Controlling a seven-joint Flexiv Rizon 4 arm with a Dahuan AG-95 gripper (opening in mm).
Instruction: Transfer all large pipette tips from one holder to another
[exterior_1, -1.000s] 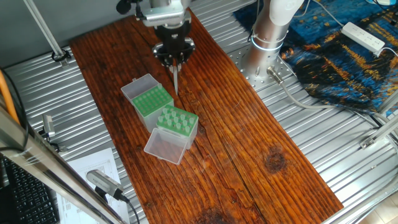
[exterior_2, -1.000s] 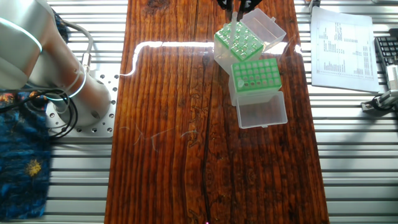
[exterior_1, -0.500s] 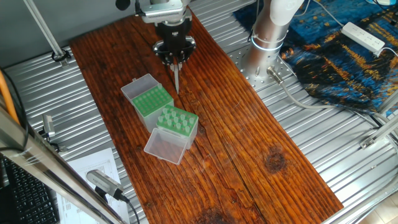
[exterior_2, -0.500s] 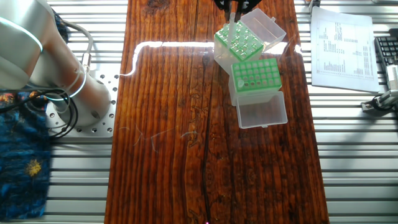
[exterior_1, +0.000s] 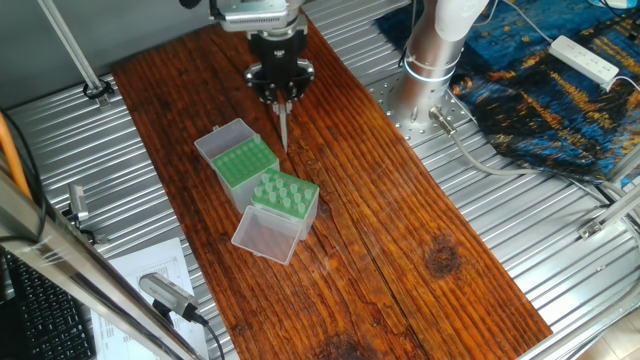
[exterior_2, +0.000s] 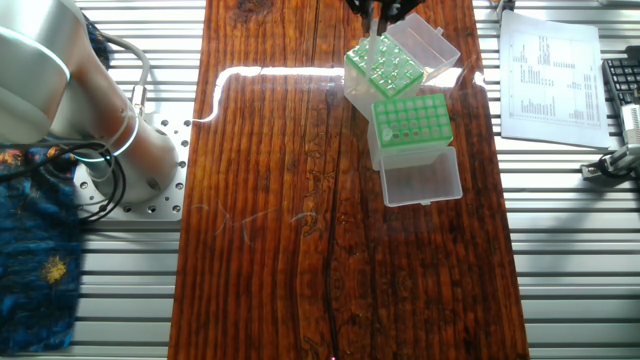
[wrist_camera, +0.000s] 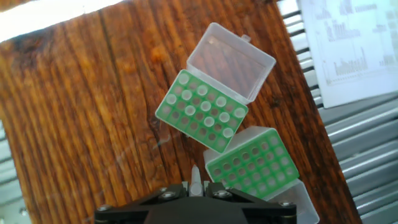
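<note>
My gripper (wrist_camera: 196, 185) is shut on one pale large pipette tip (wrist_camera: 196, 176), which hangs point down in the air (exterior_1: 284, 125). In the hand view, a green rack (wrist_camera: 202, 111) holds several large pipette tips with their wide ends up, and its clear lid (wrist_camera: 231, 59) is folded open. Beside it, a second green rack (wrist_camera: 252, 165) shows mostly bare holes. From the other fixed view, the gripper (exterior_2: 373, 10) is at the top edge, just beyond the tip-filled rack (exterior_2: 385, 68). The second rack (exterior_2: 412, 120) lies nearer the camera.
The racks stand on a brown wooden board (exterior_1: 400, 230) laid over a ribbed metal table (exterior_1: 520, 220). The arm's base (exterior_1: 435, 60) rises to the right of the board. A printed sheet (exterior_2: 550, 70) lies beside the racks, and a blue cloth (exterior_1: 560, 80) lies at the far right.
The gripper has stayed in place, still holding the pipette tip. The racks have not moved.
</note>
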